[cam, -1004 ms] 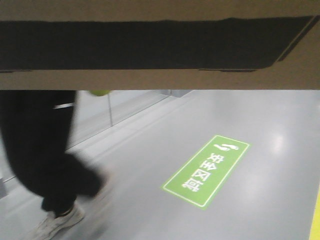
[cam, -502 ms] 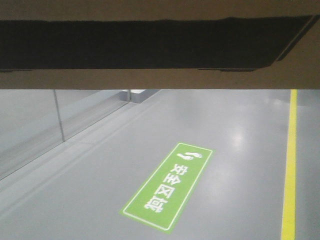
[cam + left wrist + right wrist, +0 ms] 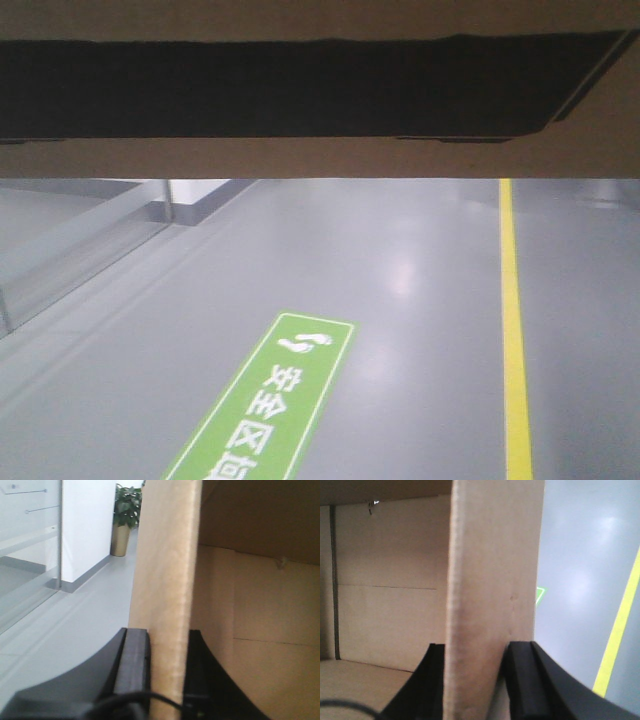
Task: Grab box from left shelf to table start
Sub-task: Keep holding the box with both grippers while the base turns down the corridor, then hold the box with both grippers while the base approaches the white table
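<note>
Cardboard box (image 3: pixel 320 160) fills the top of the front view, held over grey floor (image 3: pixel 400 260) with a green sign (image 3: pixel 265 400) and a yellow line (image 3: pixel 515 350). Left fingers (image 3: pixel 134 672) are clamped on one side wall, one finger inside and one outside. Right fingers (image 3: pixel 520 680) pinch the opposite wall the same way.

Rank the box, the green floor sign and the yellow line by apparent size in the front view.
1. box, largest partly because it is nearest the camera.
2. green floor sign, cut off at the bottom edge.
3. yellow line, long but thin.
</note>
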